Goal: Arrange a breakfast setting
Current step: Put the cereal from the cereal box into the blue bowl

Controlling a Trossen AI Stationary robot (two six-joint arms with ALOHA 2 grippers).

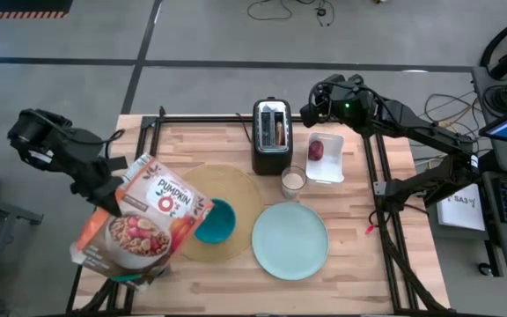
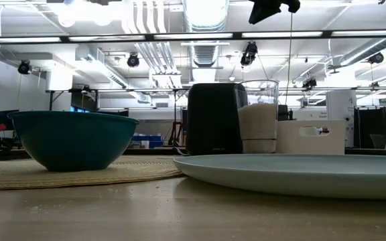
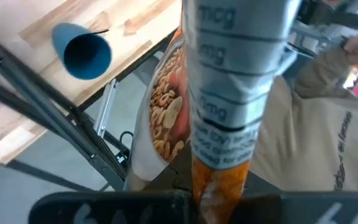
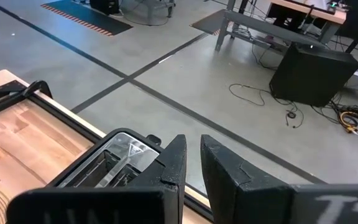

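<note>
My left gripper (image 1: 108, 195) is shut on a Pumpkin O's cereal box (image 1: 143, 224), held above the table's left part, beside the teal bowl (image 1: 216, 220) on the round tan placemat (image 1: 236, 189). The pale-blue plate (image 1: 290, 239) lies to the right of the mat. The dark blue cup (image 3: 82, 51) stands upright on the table below the box. The dark red fruit (image 1: 317, 150) sits in a white tray (image 1: 328, 167). My right gripper (image 1: 311, 110) hovers over the toaster's (image 1: 271, 134) far right, slightly open and empty. The spoon is out of view. My left gripper holds the cereal box at its top end (image 1: 123, 187), coming from the table's left. The box's narrow side panel (image 3: 225, 124) runs away between the fingers, and the gripper body hides the pads. The box is lifted clear, tilted, its front facing up.
A glass of milk (image 1: 293, 182) stands between the toaster and the plate. Something tan shows in one toaster slot (image 1: 280, 132). A person's beige sleeve (image 3: 316, 124) shows beyond the table's near left. Black frame rails (image 1: 152, 132) edge the table.
</note>
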